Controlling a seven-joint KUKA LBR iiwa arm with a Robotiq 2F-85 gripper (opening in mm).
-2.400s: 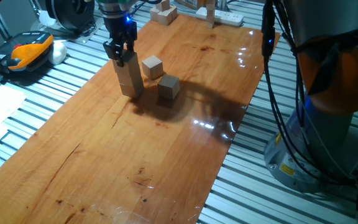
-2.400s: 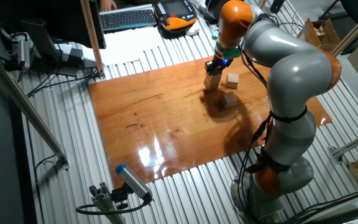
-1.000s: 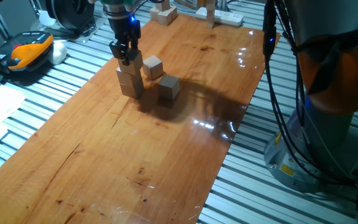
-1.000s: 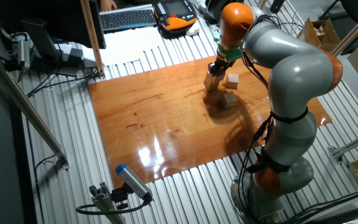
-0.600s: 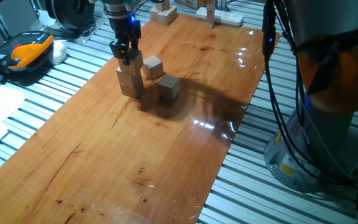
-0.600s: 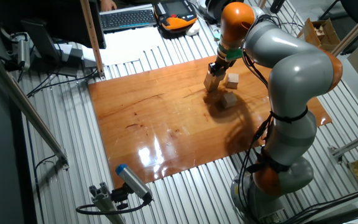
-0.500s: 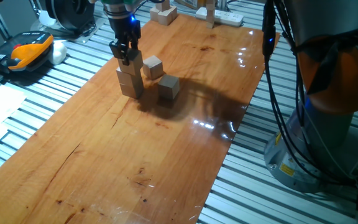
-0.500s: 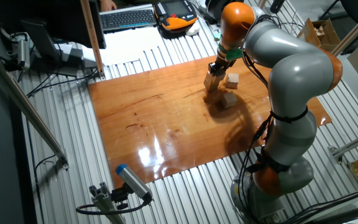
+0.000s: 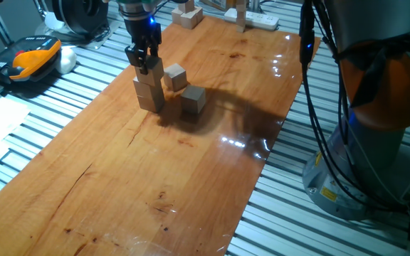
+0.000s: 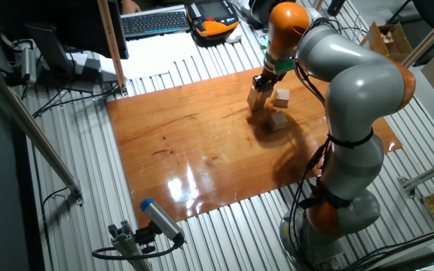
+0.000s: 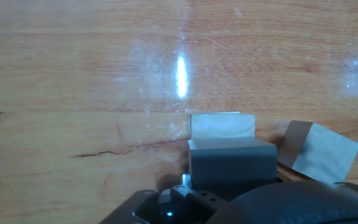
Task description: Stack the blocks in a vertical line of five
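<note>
1. One fixed view takes in the whole bench, a long wooden board laid over slatted metal, with the grey and orange arm bending over its far half
2. The stack stands on the bench directly under the hand; I count what looks like three blocks in it, two clear of the fingers and a top one between them, so by my reckoning two more are needed
3. The jaws stand close around the top of the stack, pointing straight down; whether they press that top block or have let it go I cannot tell
4. Two loose blocks lie just beside the stack, on the side toward the arm's base: the nearer block and the farther block, apart from each other and from the stack
5. Hand view shows the stack's top at the lower edge, and one loose block turned askew off to the right
6. So any next pick lies a short sideways reach from the jaws, after a straight lift clear of the stack, and that skewed block would likely need the wrist turned to meet its flat faces
</note>
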